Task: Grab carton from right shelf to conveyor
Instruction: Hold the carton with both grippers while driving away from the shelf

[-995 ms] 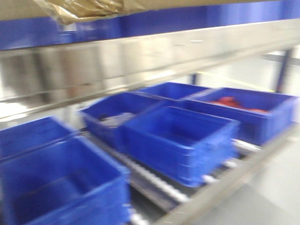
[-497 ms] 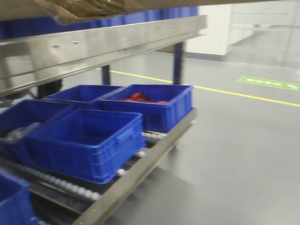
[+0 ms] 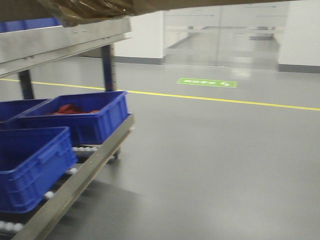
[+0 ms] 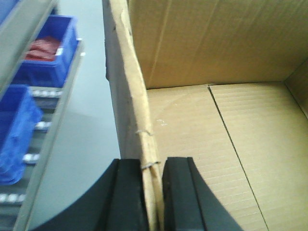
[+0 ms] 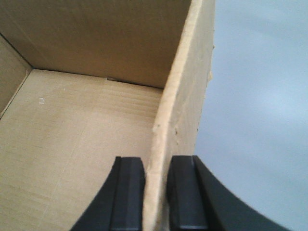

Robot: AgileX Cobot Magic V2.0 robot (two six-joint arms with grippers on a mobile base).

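Observation:
The carton (image 4: 202, 130) is an open brown cardboard box, held off the shelf (image 3: 60, 40) between both arms. My left gripper (image 4: 153, 192) is shut on its left wall, one finger inside and one outside. On the opposite wall my right gripper (image 5: 156, 192) is shut the same way, with the carton's (image 5: 77, 120) bare floor beside it. In the front view only the carton's ragged taped lower edge (image 3: 90, 7) shows along the top. The steel shelf stands at the left. The conveyor is out of view.
Blue bins (image 3: 30, 165) sit on the shelf's roller level at the lower left; one (image 3: 85, 117) holds something red. Grey floor spreads right, crossed by a yellow line (image 3: 225, 100) with a green marking (image 3: 206, 82) behind it. Glass partitions (image 3: 220, 35) close the back.
The front view has swung to the right: shelf and blue bins slid from the middle to the left edge, and the floor came into view. The carton's edge stays at the top.

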